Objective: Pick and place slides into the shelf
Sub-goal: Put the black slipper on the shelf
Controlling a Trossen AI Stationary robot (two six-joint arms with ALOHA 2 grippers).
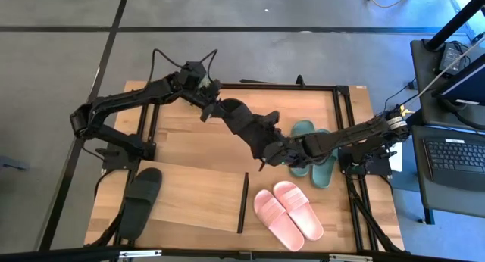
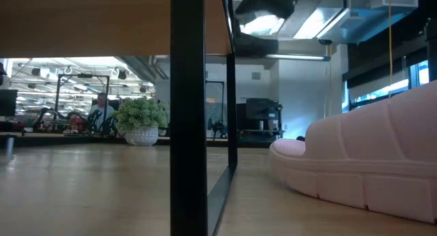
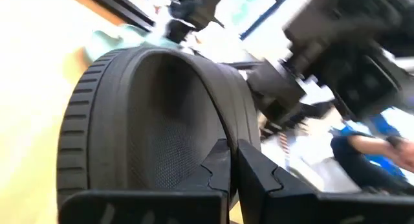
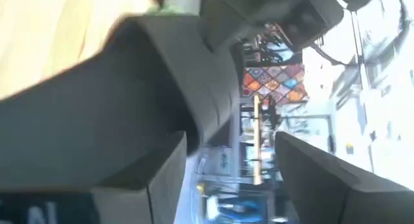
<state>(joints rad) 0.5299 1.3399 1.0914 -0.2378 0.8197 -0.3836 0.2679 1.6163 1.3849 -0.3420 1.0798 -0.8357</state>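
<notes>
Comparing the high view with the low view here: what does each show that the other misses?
High view only: both arms meeting over a black slide held aloft, the left gripper shut on it, the green pair, another black slide. Low view only: the room behind. Both: a potted plant, the pink slides and the black divider.

Shelf top board [image 1: 197, 194]: pale wood, visible grain, satin sheen, edged by a thin matt black metal frame [image 1: 345, 133] and a thin black divider [image 1: 242, 203]. Black slide [image 3: 155, 127] in the left wrist view: matt rubber, fine dimpled texture on the inner face, ribbed grooves along its edge; pink slides [image 1: 288, 210] are smooth matt rubber with moulded ridges on the sole side in the low view, green slides [image 1: 317, 160] likewise matt. Both arms look like dark matt plastic and metal, and the fingers [image 3: 259, 179] are matt black with sharp moulded edges.
</notes>
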